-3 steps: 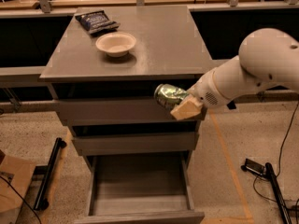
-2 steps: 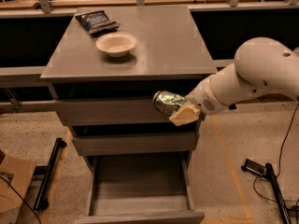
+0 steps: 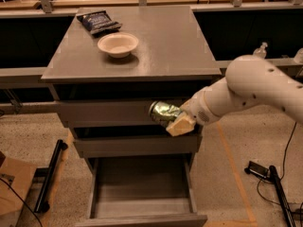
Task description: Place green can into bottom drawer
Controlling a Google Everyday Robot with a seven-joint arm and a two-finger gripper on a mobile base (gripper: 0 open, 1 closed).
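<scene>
My gripper (image 3: 174, 119) is shut on the green can (image 3: 163, 113), a shiny green can lying sideways in the fingers (image 3: 180, 125). It hangs in front of the cabinet's upper drawer fronts, right of centre. The bottom drawer (image 3: 142, 211) is pulled open below, a deep grey box with nothing visible in it. The can is well above the drawer's opening, over its right half.
The grey cabinet top (image 3: 165, 46) carries a white bowl (image 3: 118, 44) and a dark blue chip bag (image 3: 98, 21). A black bar (image 3: 51, 176) lies on the floor at the left. A cable and black stand (image 3: 277, 188) lie on the floor at the right.
The gripper with the can has moved down and a little to the left, from beside the top drawer front to lower in front of the cabinet.
</scene>
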